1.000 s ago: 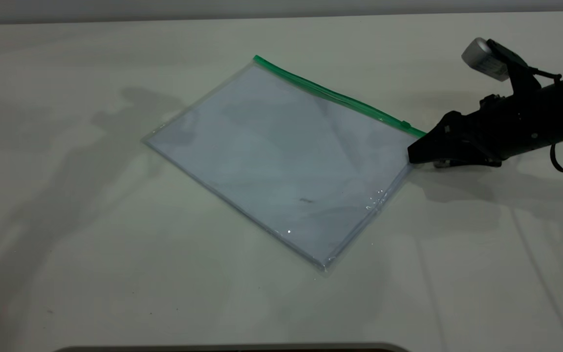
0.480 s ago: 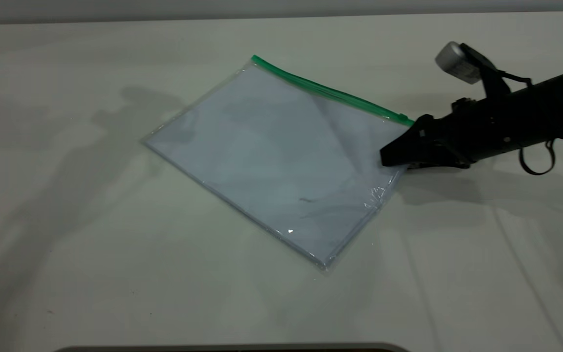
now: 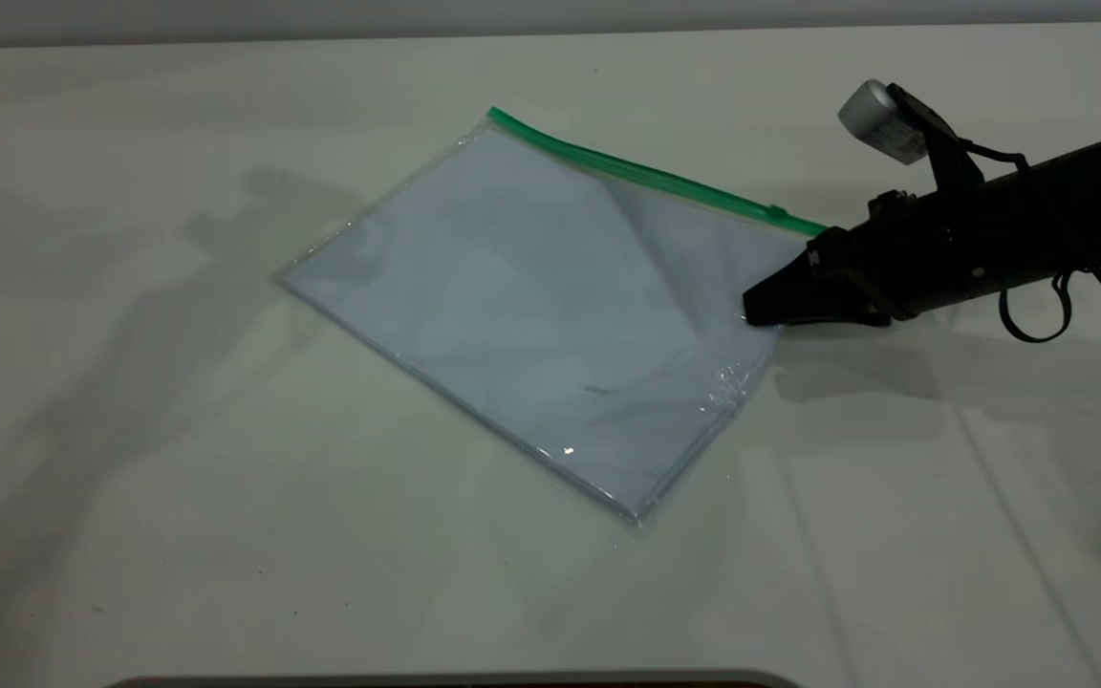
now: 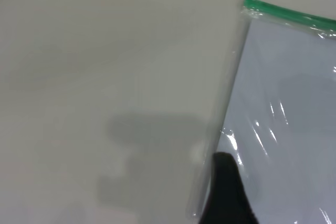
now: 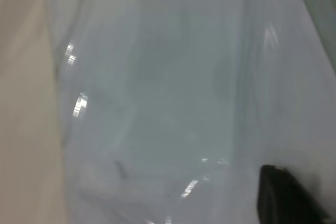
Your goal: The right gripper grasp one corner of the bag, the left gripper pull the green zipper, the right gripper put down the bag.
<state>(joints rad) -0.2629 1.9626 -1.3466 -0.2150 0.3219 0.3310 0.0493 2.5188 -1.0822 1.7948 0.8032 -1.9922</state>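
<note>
The bag (image 3: 550, 296) lies flat on the white table (image 3: 178, 535), clear, with white sheets inside. The green zipper (image 3: 646, 175) runs along its far edge, with its slider tab (image 3: 777, 211) near the right end. My right gripper (image 3: 763, 308) is at the bag's right corner, shut on the plastic edge, and that corner is raised a little. In the right wrist view the bag (image 5: 173, 93) fills the picture and one black fingertip (image 5: 286, 195) shows. My left gripper (image 4: 227, 192) is out of the exterior view; its wrist view shows it above the bag's left edge (image 4: 283, 108), near the zipper's end (image 4: 283, 13).
A dark rounded edge (image 3: 455, 680) shows at the table's front. The right arm's silver-grey module (image 3: 880, 119) and cable loop (image 3: 1033, 306) stand over the table's right side.
My right gripper has moved left onto the bag's right corner. The corner and the zipper's right end have lifted a little.
</note>
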